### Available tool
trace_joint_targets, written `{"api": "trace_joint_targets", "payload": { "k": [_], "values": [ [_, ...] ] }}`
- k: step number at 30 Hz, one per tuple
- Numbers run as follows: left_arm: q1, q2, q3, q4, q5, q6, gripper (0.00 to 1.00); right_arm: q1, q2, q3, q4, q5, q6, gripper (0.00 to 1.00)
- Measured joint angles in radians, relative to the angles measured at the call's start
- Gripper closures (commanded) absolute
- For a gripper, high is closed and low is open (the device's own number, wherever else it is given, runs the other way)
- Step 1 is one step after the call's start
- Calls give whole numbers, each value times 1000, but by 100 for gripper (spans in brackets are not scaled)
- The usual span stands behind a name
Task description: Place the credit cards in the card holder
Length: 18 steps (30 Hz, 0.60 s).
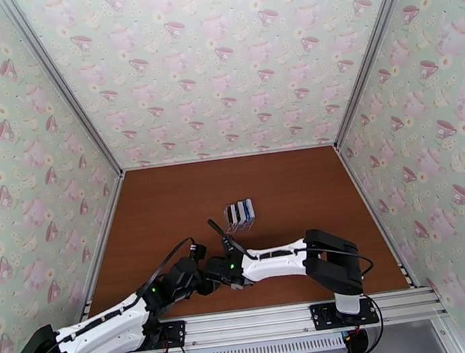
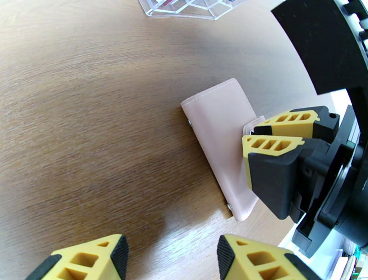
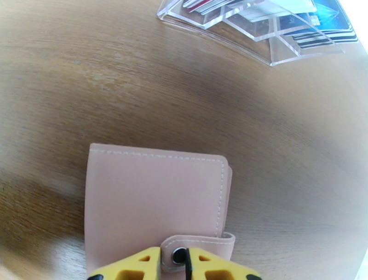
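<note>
The small pink folding wallet [image 3: 152,198] lies closed on the brown wooden table [image 3: 92,69], near the arms. The right gripper [image 3: 174,255] pinches its snap tab [image 3: 207,239] — peel upward gently, I think. The left gripper [image 2: 170,258], spread, should hold the wallet down.

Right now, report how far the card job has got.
Done: nothing loaded; the credit cards sit in the clear rack. In hand: the right gripper pinches the snap tab of the closed card holder, with the left gripper open beside it. Left: open the holder, then move each card in.
</note>
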Motion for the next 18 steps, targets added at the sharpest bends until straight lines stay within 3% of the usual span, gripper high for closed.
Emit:
{"api": "trace_joint_targets", "payload": {
  "k": [18],
  "values": [
    [4,59,0,36,4,0,42,-13,-27,-28,49,-19,-14,91]
  ]
}}
